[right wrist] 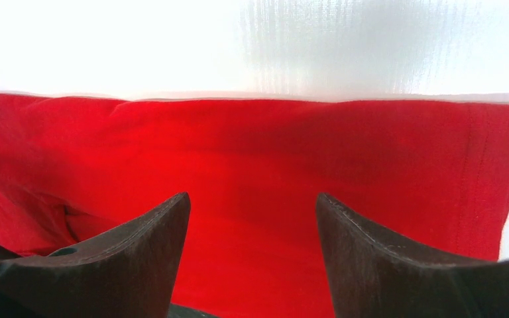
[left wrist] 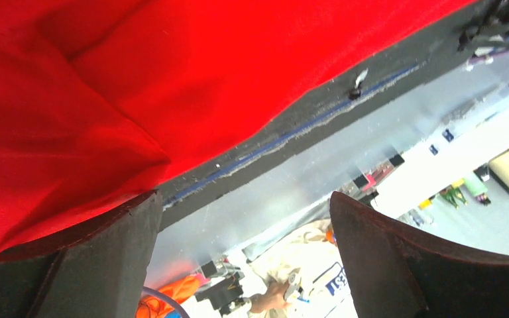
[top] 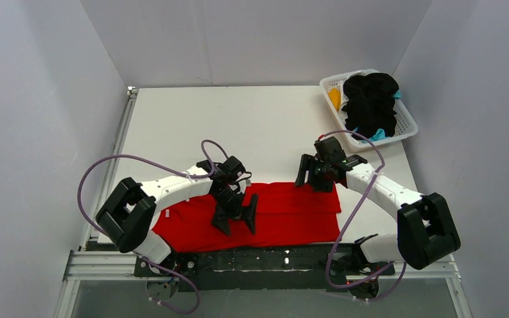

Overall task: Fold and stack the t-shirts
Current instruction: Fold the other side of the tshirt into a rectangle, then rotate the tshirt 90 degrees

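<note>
A bright red t-shirt [top: 285, 213] lies spread flat along the table's near edge. It also shows in the left wrist view [left wrist: 139, 86] and the right wrist view [right wrist: 272, 159]. My left gripper [top: 235, 218] is open and empty, hovering over the shirt's middle near the front edge. My right gripper [top: 317, 177] is open and empty above the shirt's far right edge. A black shirt [top: 370, 103], an orange-yellow one [top: 335, 98] and a teal one [top: 378, 134] lie bunched in the white basket [top: 407, 126].
The basket stands at the table's far right corner. The white tabletop [top: 238, 126] stretches behind the red shirt. A black rail [top: 272, 258] runs along the near edge between the arm bases.
</note>
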Tool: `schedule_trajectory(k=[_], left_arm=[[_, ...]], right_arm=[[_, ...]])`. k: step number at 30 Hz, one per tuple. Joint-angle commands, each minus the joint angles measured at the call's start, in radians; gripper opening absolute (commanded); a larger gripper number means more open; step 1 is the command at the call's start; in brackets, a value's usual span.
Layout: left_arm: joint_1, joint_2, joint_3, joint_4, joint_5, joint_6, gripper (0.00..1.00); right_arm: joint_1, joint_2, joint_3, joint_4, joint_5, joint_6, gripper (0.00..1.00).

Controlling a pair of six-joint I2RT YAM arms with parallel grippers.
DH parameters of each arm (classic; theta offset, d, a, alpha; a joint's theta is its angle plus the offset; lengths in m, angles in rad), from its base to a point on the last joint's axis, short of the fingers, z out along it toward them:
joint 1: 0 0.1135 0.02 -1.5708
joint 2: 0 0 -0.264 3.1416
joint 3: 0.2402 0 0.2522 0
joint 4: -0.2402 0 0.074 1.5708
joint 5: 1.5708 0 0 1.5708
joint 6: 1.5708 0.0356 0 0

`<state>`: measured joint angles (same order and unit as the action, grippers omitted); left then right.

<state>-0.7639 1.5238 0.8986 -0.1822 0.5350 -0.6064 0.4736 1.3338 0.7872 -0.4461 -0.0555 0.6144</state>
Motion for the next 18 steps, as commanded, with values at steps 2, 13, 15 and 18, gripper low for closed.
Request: schedule_trajectory(k=[2,13,15,18], left_arm=[[-0.048,-0.022,0.028,-0.190,0.120,0.053,0.98],[0.017,-0.314,0.107,-0.380,-0.485,-0.012,0.98],[0.129,-0.313,0.059,-0.367,-0.466,-0.071,0.98],[0.295,-0.264,-0.019,-0.304,-0.429,-0.124,0.98]], right_arm=[[0.002,-0.030,-0.011,0.004,0.008,-0.009,0.77],[0.002,-0.073,-0.005,-0.007,0.019,-0.023,0.77],[0.002,-0.072,-0.005,0.002,0.001,-0.027,0.77],[0.004,-0.057,-0.013,0.035,-0.056,-0.031,0.77]])
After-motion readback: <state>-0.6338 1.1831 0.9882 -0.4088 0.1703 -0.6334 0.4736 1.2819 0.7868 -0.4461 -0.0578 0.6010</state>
